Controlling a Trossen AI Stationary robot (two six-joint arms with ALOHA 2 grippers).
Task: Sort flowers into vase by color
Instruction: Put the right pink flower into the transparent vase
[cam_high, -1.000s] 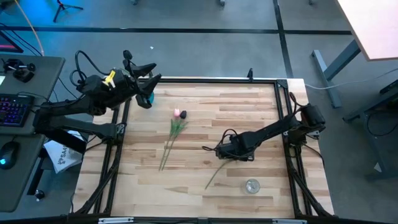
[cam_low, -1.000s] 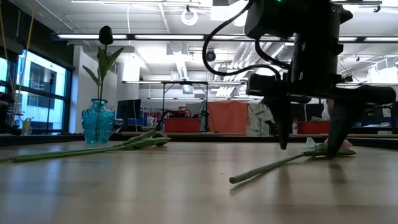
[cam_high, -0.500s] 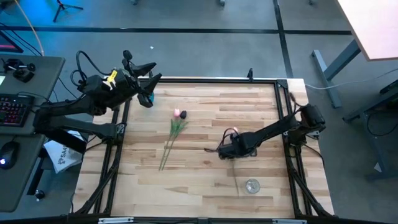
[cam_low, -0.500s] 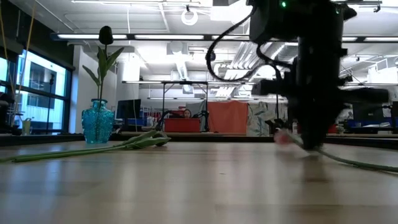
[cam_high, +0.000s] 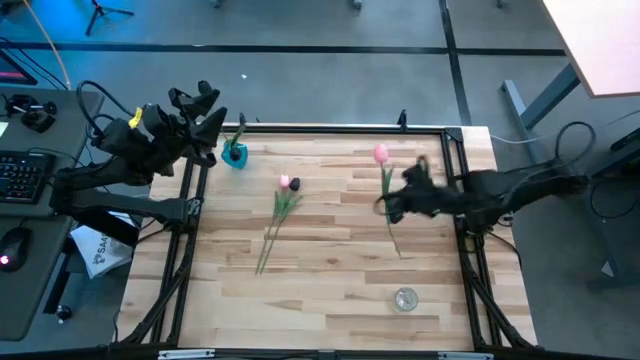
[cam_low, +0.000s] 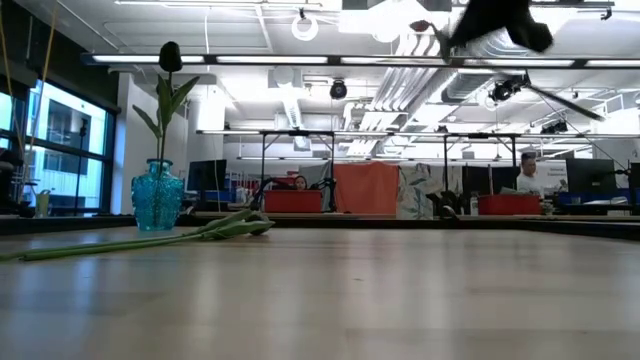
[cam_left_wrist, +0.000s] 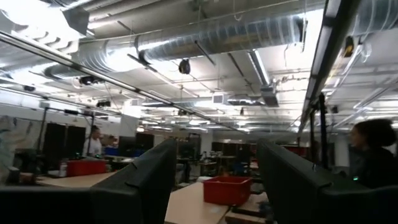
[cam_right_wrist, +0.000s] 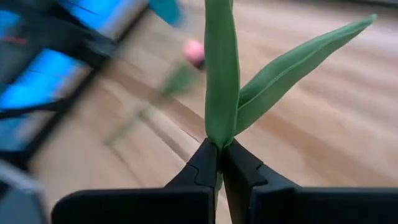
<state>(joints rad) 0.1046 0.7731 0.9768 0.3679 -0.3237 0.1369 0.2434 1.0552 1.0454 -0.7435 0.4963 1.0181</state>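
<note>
Above table: right gripper (cam_high: 388, 205) gripping pink tulip (cam_high: 384, 170).

Right arm reaches in from the right edge of the table (cam_high: 330, 290), held above the surface toward its far right part. Right gripper (cam_right_wrist: 220, 163) is clamped, fingers (cam_right_wrist: 202, 165) pressed together on the stem of a pink tulip (cam_high: 385, 185). Left arm is folded back beyond the table's far left corner; left gripper (cam_left_wrist: 214, 180) is raised, pointing level into the room, fingers parted
</note>
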